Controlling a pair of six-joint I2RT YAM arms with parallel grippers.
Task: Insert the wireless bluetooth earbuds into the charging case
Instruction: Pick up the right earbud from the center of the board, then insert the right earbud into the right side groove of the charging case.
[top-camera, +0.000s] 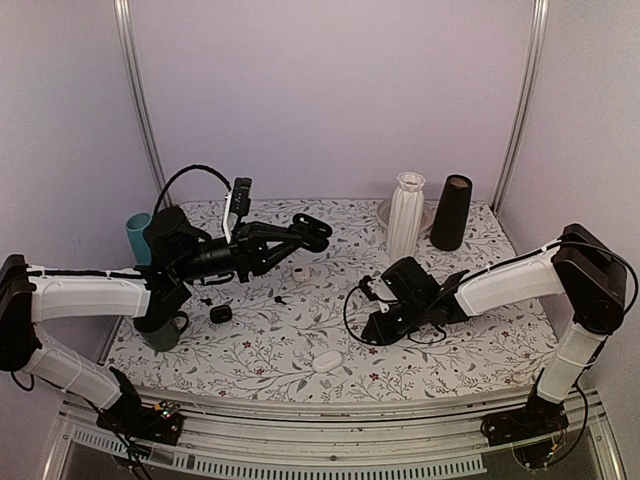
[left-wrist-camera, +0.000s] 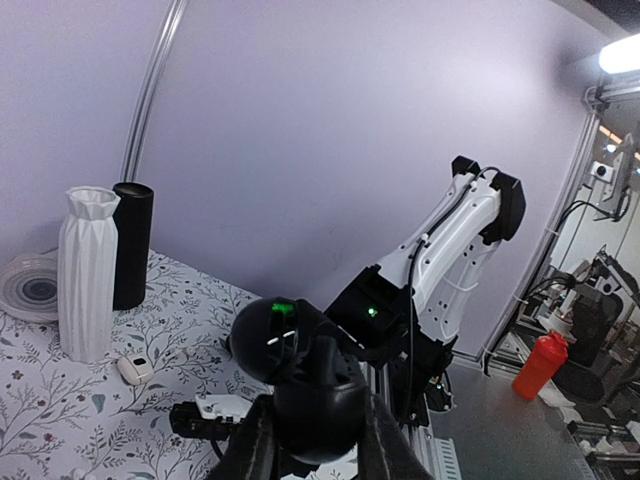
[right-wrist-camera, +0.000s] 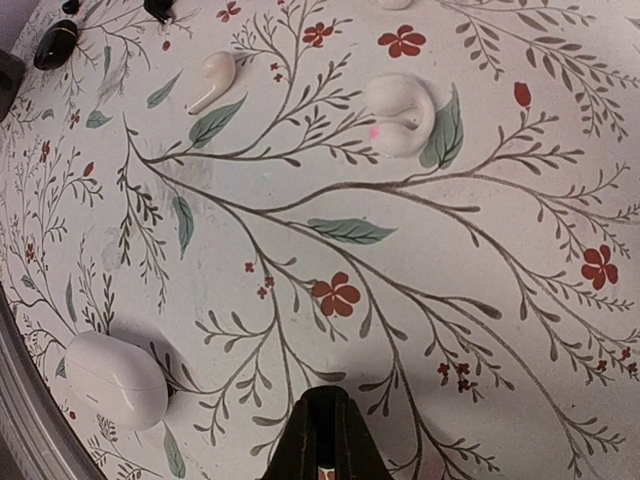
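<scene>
Risk: my left claw (left-wrist-camera: 318, 430) grasps the black charging case (left-wrist-camera: 300, 385) aloft, while the earbuds (top-camera: 281, 298) lie loose on the bench (top-camera: 250, 350). My right claw (right-wrist-camera: 320, 425) is clenched and empty. It could pinch-flick a slippery bud or grab the white earbud (right-wrist-camera: 212, 80) instead.

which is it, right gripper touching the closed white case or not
Apart. Right wrist view shows bare tablecloth between the gripper and the case.
</scene>
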